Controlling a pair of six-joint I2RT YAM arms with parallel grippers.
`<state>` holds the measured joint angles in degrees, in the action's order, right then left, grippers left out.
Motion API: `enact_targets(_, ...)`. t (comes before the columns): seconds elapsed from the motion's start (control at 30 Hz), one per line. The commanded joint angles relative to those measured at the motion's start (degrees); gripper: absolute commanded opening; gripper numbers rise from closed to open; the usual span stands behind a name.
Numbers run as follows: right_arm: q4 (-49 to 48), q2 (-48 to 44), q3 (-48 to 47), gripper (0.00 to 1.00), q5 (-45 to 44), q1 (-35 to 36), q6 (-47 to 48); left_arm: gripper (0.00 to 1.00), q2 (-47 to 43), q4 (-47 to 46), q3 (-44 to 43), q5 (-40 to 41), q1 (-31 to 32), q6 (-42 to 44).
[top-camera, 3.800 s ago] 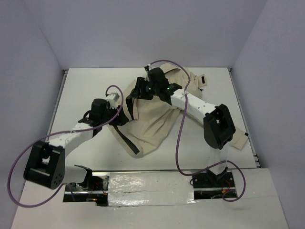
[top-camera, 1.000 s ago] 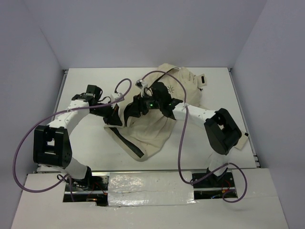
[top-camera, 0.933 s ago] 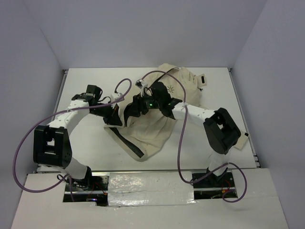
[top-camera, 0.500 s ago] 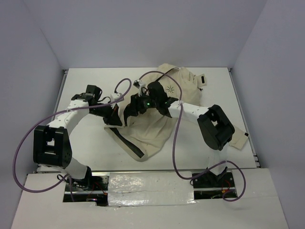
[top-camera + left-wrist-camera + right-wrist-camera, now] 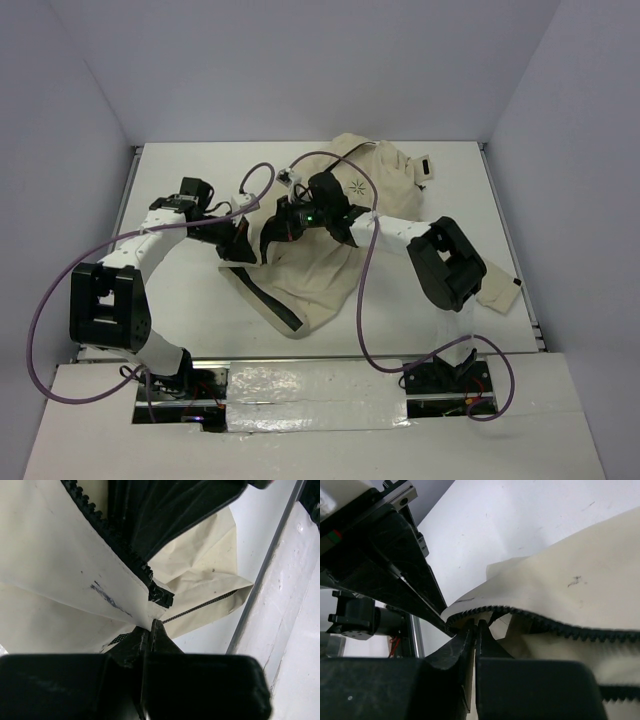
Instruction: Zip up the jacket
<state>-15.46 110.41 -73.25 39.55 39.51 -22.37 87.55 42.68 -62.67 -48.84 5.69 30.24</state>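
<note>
- My left gripper (image 5: 150,632) was squeezed together on the bottom corner of the jacket (image 5: 60,555), just below the zipper (image 5: 160,595) end.
- My right gripper (image 5: 474,629) was pinched tight on the jacket's other edge, right at the black teeth.
- My two grippers were close, side by side.
- The rest of the jacket lay behind my right gripper on the table (image 5: 180,300).

overhead looks down; both wrist views closely share jacket (image 5: 330,270).
</note>
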Motion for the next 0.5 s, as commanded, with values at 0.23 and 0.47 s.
enact_targets(0.23, -7.12, 0.16, 0.39, 0.00, 2.02, 0.48, -3.82, 0.74, -1.33, -18.04, 8.08, -6.70, -1.12, -18.52)
enact_targets(0.47, -9.14, -0.81, 2.41, 0.00, 1.67, 0.48, -4.79, 0.57, -1.33, -24.74, 10.91, -5.39, -1.12, -22.68)
